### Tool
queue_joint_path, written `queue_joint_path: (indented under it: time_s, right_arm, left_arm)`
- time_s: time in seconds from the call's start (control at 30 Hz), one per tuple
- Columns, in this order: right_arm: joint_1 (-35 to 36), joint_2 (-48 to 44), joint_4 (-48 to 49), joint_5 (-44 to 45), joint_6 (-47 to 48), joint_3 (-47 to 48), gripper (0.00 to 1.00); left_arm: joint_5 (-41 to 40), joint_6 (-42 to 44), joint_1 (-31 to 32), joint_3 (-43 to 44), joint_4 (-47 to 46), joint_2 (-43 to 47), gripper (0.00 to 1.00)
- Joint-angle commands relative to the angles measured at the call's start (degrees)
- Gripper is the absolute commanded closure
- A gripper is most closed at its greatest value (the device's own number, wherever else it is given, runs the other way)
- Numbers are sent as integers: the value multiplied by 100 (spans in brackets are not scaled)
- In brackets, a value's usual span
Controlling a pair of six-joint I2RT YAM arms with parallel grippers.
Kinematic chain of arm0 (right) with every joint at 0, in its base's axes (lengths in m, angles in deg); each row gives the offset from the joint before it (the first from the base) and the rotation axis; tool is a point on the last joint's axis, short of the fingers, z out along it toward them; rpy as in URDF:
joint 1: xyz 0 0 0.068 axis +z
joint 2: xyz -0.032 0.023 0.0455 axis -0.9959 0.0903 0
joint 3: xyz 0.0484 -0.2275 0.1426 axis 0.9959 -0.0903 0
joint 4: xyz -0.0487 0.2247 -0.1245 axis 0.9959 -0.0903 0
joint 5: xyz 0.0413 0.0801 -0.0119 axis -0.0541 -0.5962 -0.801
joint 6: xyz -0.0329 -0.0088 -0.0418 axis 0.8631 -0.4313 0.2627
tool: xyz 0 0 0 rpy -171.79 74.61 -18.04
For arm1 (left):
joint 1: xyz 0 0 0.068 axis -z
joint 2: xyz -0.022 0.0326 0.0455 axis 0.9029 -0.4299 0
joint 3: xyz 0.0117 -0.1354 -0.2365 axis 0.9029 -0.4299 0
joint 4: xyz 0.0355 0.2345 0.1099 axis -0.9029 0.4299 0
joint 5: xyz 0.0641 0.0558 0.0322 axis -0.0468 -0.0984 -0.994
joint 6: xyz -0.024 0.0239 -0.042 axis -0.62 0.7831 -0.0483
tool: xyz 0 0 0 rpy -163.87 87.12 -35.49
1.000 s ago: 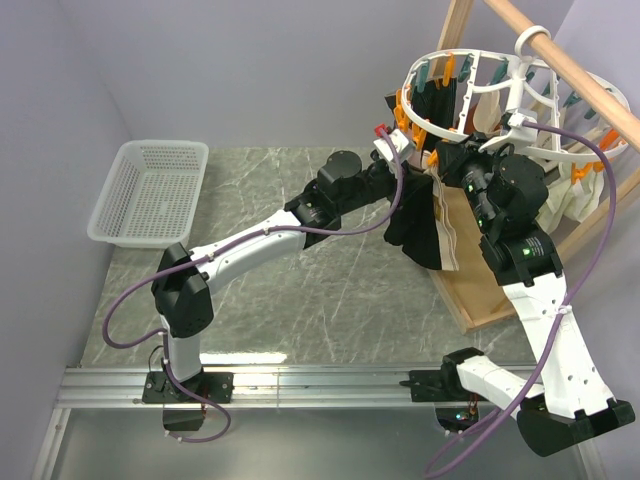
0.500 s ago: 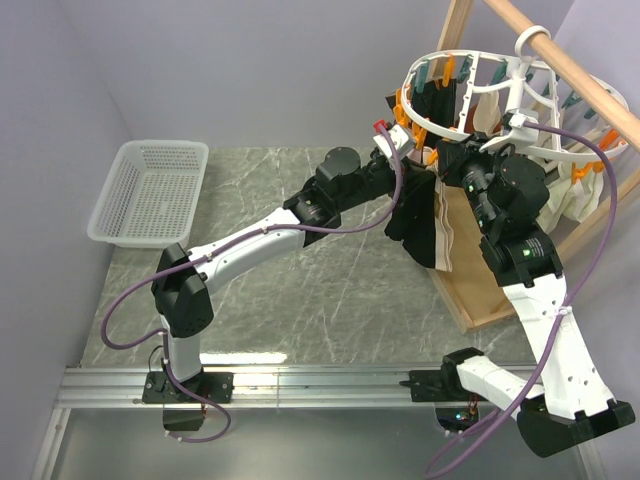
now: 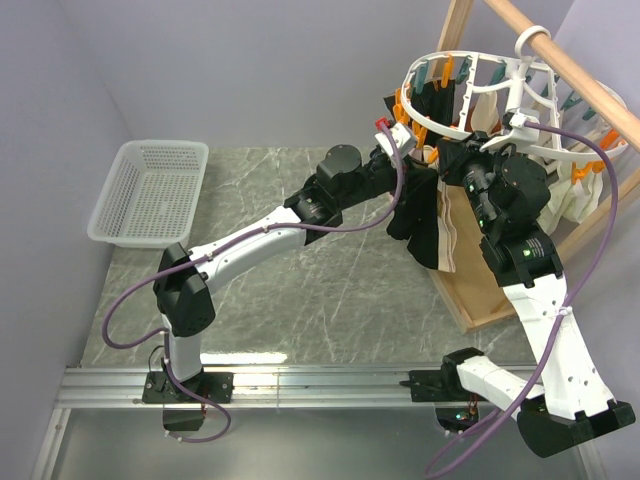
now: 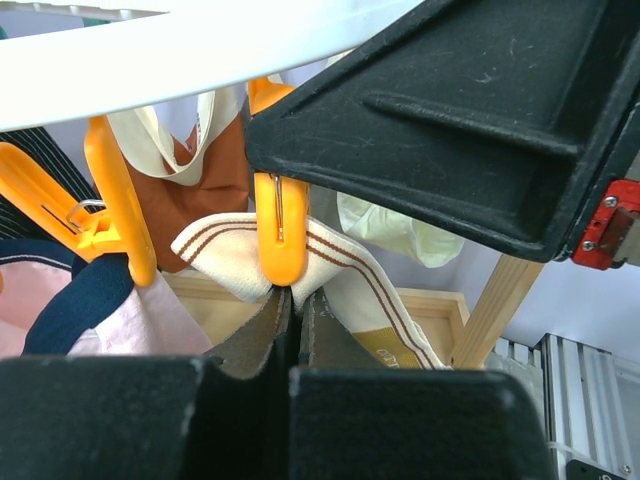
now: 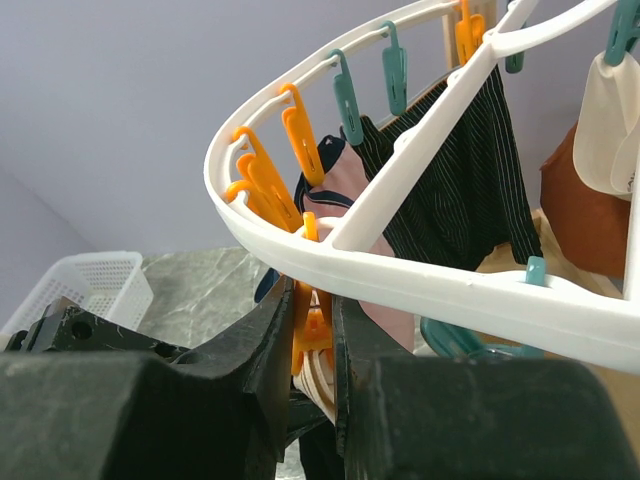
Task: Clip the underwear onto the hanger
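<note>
Left hand pinches the underwear at the orange clip. Right hand squeezes that clip on the hanger. Seat the fabric deep before releasing.

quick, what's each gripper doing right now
left gripper: closed, pinching the underwear by its waistband
right gripper: closed on an orange clip of the hanger

Plain pale lilac walls close in the back and both sides under soft, even light. The counter is grey marble-patterned stone with a silver metal rail along its near edge. A light wooden frame stands at the right, and a white mesh basket sits at the left.
</note>
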Motion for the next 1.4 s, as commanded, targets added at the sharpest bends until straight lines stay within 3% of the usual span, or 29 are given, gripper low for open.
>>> queue_joint_path:
  time_s: [0.0,0.17,0.47,0.73,1.37]
  right_arm:
    - [25,-48,-244,-224,48,-70,100]
    - [25,-65,-244,-250,56,-62,100]
    - [25,-48,-288,-241,56,0,77]
    - [25,-39,-332,-224,48,35,72]
    - [25,-91,-323,-416,127,44,41]
  left_arm:
    - [125,126,54,431,-714,92,100]
    - [81,205,63,475,-758,74,100]
    - [55,215,54,545,-811,39,100]
    - [11,206,54,633,-899,-5,100]
    - [-15,188,54,774,-978,-84,100]
